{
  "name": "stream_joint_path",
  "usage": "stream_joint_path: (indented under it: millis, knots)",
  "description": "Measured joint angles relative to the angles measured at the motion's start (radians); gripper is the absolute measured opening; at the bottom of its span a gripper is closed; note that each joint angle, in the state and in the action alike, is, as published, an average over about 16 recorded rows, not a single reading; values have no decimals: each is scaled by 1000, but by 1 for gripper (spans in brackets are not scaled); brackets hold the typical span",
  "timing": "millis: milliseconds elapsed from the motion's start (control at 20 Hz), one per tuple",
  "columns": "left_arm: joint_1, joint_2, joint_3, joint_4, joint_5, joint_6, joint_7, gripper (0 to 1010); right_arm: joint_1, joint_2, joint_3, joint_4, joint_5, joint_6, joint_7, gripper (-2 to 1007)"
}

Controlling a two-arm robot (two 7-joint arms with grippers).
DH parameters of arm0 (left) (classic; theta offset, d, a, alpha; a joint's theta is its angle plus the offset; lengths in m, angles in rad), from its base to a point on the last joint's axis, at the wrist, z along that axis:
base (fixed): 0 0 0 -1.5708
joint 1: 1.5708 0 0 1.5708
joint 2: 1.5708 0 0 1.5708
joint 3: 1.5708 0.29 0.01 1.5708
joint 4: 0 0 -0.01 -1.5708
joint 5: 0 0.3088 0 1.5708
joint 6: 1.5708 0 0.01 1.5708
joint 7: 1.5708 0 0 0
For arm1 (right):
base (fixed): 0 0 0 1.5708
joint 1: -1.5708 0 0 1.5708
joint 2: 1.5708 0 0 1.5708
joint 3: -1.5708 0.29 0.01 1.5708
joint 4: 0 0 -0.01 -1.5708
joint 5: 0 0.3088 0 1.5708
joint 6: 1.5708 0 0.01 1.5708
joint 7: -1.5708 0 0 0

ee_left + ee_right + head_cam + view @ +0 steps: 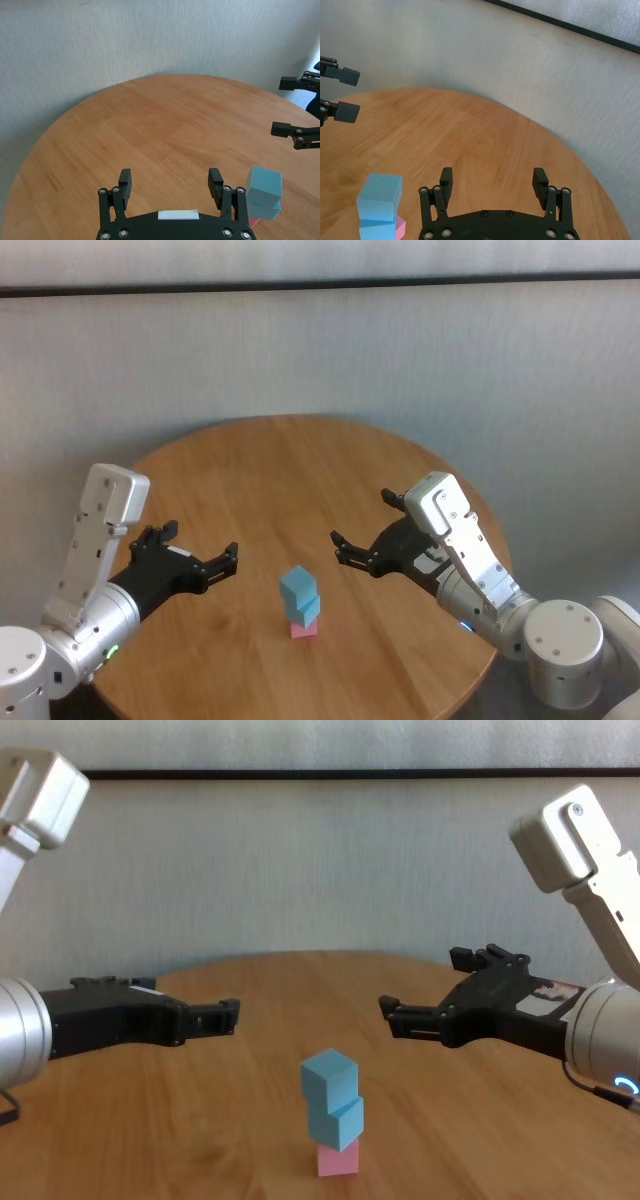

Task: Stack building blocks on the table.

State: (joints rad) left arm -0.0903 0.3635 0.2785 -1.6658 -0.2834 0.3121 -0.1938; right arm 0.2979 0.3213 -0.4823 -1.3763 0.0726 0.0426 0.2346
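Jaws of both grippers stand spread wide and hold nothing. Head view: left gripper [200,550] and right gripper [365,525] flank the block stack [299,602] on the table [300,470], each apart from it. Left wrist view: pink block [254,223] lies lowest, with two light blue blocks [263,191] above, just beside one finger. Right wrist view: the stack sits outside the jaws' gap. Chest view: both grippers hover higher than the topmost, twisted blue block [328,1079].

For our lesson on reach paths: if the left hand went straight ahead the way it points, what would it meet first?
Probably nothing: the left hand points across bare table, with the block stack off to one side. Depth is uncertain.
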Motion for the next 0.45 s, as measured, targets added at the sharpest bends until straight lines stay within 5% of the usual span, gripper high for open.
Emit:
stream_joint_path:
  millis: [450]
  knots:
    - [-1, 0, 1, 1, -3, 1, -1, 1003, 0, 0, 0, 0, 0, 0, 0, 1004]
